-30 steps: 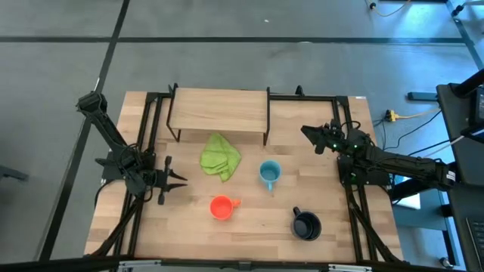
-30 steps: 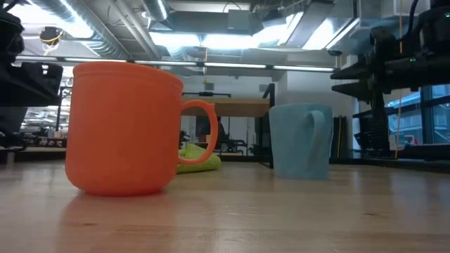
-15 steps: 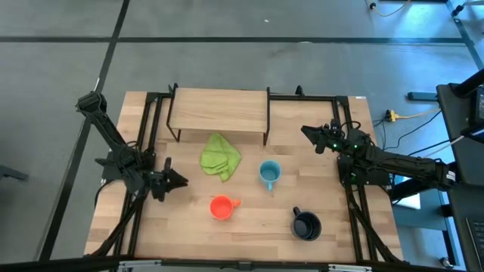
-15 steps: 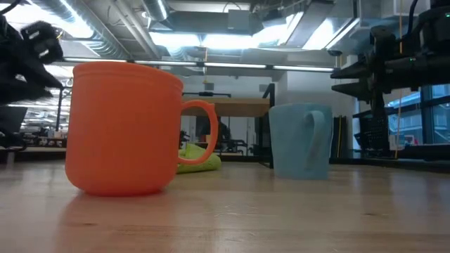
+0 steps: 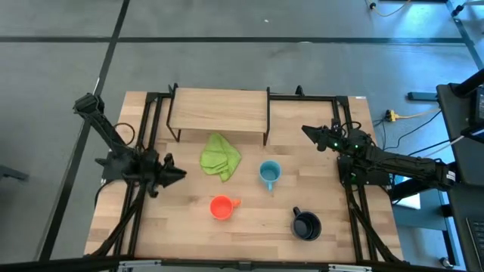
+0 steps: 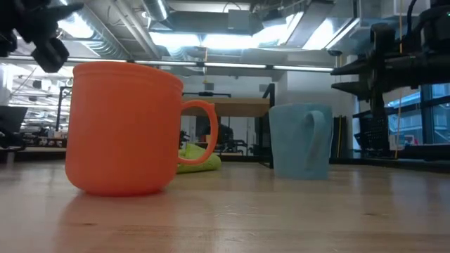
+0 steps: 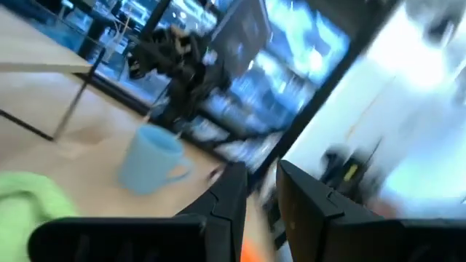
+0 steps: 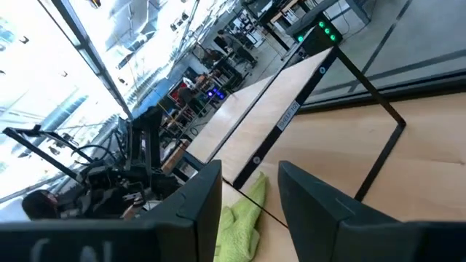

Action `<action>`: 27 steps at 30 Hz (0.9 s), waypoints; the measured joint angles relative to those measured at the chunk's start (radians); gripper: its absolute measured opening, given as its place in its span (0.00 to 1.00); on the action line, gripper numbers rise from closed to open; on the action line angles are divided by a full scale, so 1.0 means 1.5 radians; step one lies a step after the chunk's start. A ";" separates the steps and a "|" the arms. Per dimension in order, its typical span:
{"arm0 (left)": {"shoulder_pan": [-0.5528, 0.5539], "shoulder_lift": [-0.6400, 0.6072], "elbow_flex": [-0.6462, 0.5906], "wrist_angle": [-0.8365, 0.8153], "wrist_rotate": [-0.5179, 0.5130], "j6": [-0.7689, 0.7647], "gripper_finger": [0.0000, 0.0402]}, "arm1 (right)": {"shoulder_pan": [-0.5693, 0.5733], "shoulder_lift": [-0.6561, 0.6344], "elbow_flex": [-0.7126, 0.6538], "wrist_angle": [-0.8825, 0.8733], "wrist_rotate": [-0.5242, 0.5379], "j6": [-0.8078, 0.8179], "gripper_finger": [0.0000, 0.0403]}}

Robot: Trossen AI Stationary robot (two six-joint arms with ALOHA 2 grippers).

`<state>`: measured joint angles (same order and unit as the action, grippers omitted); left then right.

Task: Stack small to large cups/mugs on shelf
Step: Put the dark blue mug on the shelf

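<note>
Three mugs stand upright on the wooden tabletop: an orange one [image 5: 221, 206] [image 6: 123, 126], a light blue one [image 5: 269, 173] [image 6: 301, 140] and a dark navy one [image 5: 306, 225]. The shelf [image 5: 218, 112] stands on thin black legs at the far side. My left gripper [image 5: 178, 174] [image 7: 261, 175] hangs open above the table's left part, left of the orange mug, pointing about level toward the mugs, with nothing between its fingers. My right gripper [image 5: 306, 131] [image 8: 250, 175] is open near the right edge, level, aimed at the shelf, also with nothing in it.
A crumpled green cloth [image 5: 220, 156] [image 8: 244, 218] lies in front of the shelf, between it and the mugs. Black frame rails [image 5: 155, 128] run along both sides of the table. Bare wood lies between the orange and navy mugs and along the near edge.
My left gripper has risen above the table, still pointing about level, rolling about its own axis as it went. In the low view it has climbed to the top left corner. The mugs and the cloth have kept their places.
</note>
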<state>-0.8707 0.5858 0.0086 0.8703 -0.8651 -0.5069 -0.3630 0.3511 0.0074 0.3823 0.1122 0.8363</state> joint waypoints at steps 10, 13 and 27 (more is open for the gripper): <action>0.030 0.003 0.000 0.089 -0.022 0.024 0.18 | 0.000 0.000 0.000 0.099 0.051 -0.037 0.34; 0.048 0.000 0.000 0.089 -0.084 0.071 0.18 | 0.000 0.000 0.000 0.132 0.060 -0.045 0.34; 0.078 0.002 0.000 0.089 -0.028 0.030 0.18 | 0.000 0.000 0.000 0.150 0.035 0.062 0.34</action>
<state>-0.7540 0.5888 0.0090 1.0039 -0.9066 -0.4618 -0.3626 0.3515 0.0074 0.6077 0.1642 0.9289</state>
